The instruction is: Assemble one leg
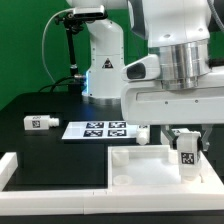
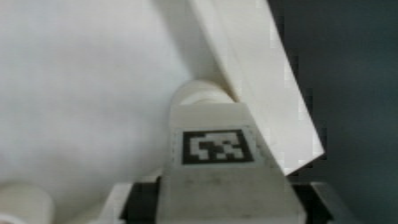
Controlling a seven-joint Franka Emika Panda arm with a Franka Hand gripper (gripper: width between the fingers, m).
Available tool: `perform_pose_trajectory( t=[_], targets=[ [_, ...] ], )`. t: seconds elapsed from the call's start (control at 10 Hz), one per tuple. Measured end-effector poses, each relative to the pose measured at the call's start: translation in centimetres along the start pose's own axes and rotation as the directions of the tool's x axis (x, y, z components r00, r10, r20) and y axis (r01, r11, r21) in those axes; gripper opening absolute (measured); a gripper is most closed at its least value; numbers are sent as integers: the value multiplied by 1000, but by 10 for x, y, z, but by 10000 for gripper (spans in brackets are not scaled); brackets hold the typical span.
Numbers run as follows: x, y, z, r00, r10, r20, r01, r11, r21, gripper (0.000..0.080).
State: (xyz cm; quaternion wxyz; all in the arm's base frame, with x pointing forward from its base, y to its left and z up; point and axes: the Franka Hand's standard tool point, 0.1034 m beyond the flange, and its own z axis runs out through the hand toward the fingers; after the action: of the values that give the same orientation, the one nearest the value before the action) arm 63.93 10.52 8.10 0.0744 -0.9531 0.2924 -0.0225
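Note:
My gripper [image 1: 184, 143] is shut on a leg [image 1: 185, 158], a stubby white peg with a black-and-white tag. It holds the leg upright over the right part of the large white panel [image 1: 140, 168]. In the wrist view the leg [image 2: 217, 150] sits between my two fingers [image 2: 141, 200], and its tip points at the round socket in the panel's corner, right beside the raised rim [image 2: 249, 55]. I cannot tell whether the tip touches the panel. A second leg [image 1: 38, 122] lies on the black table at the exterior view's left.
The marker board [image 1: 100, 128] lies flat behind the panel. A white L-shaped border [image 1: 20, 165] runs along the table's front and left. The robot's white base [image 1: 100, 60] stands at the back. Dark table [image 2: 347, 80] shows beyond the panel's rim.

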Motion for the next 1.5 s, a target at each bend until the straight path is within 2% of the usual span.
perform_pose_trajectory(
  t=[0.1, 0.2, 0.3, 0.4, 0.6, 0.7, 0.8, 0.9, 1.0, 1.1, 1.4, 1.5],
  targets=[
    [-2, 0, 1, 983, 181, 1, -181, 983, 0, 285],
    [-8, -3, 2, 913, 408, 11, -408, 913, 1, 285],
    [-10, -4, 2, 865, 501, 26, -501, 865, 6, 286],
    [-9, -3, 2, 830, 555, 47, -557, 831, 15, 286],
    [-10, -4, 2, 852, 521, 47, -523, 852, 16, 305],
    [-10, -4, 3, 853, 520, 47, -521, 854, 16, 514],
    [-7, -4, 2, 936, 351, 27, -351, 936, 30, 514],
    [-2, -3, 3, 995, 99, 13, -99, 995, 32, 619],
    [-4, -7, 1, 999, -49, 11, 49, 999, 17, 619],
    [-9, -13, -1, 993, -119, -8, 119, 993, 17, 643],
    [-6, -8, 1, 929, -369, -11, 369, 929, 10, 649],
    [-3, -6, 0, 822, -569, -16, 569, 822, -14, 649]
  ],
)
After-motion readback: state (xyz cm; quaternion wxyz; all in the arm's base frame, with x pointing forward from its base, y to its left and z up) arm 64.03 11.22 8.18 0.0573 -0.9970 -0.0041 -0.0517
